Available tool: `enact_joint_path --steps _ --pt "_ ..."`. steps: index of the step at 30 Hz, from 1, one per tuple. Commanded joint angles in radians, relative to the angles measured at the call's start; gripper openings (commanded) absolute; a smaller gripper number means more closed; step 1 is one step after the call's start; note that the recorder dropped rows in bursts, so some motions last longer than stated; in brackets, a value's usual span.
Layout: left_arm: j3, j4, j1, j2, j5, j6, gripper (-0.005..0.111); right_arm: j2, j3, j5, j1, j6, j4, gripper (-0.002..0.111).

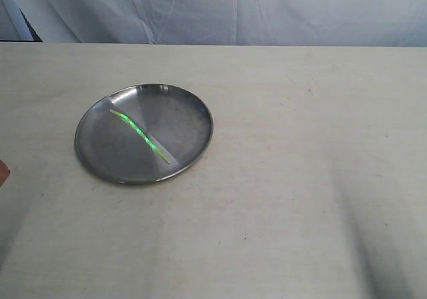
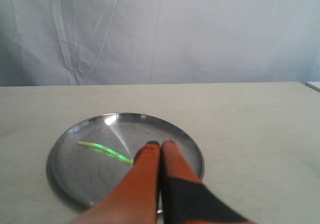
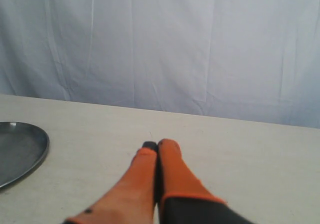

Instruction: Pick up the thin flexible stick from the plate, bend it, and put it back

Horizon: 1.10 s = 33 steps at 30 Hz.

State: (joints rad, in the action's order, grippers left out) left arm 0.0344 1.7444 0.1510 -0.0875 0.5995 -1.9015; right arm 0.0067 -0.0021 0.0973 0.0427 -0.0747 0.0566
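The thin yellow-green stick (image 1: pixel 140 135) lies slightly curved across the round silver plate (image 1: pixel 193 105), running from its back left toward its front. From the left wrist the stick (image 2: pixel 102 150) shows on the plate (image 2: pixel 190 144), one end hidden behind my left gripper (image 2: pixel 160 144), whose orange fingers are pressed together above the plate with nothing between them. My right gripper (image 3: pixel 157 144) is shut and empty over bare table, with the plate's edge (image 3: pixel 40 149) off to one side. Only a sliver of orange at the left border (image 1: pixel 3 172) shows in the exterior view.
The plate sits left of centre on a pale beige table (image 1: pixel 300 179). A white cloth backdrop (image 1: pixel 233 9) hangs behind the table's far edge. Soft shadows fall across the table's front corners.
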Motion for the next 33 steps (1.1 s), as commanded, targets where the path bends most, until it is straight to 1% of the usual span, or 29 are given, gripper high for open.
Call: enact_joint_path --steps 1,15,21,22,33 --pt "-0.004 0.000 0.005 0.007 0.007 -0.001 0.000 -0.007 0.002 -0.001 -0.007 -0.001 0.001 0.000" --pt "-0.004 0.000 0.005 0.007 0.004 -0.001 0.000 -0.007 0.002 -0.001 -0.007 -0.001 0.001 0.000" --pt "-0.020 0.000 0.005 0.088 0.004 -0.001 0.000 -0.007 0.002 -0.001 -0.007 -0.001 0.001 0.000" --pt "-0.034 0.000 0.005 0.088 0.004 -0.001 0.000 -0.007 0.002 -0.001 -0.007 -0.001 0.001 0.000" --pt "-0.034 0.000 0.005 0.088 0.001 -0.001 0.000 -0.007 0.002 0.000 -0.007 -0.001 0.001 0.000"
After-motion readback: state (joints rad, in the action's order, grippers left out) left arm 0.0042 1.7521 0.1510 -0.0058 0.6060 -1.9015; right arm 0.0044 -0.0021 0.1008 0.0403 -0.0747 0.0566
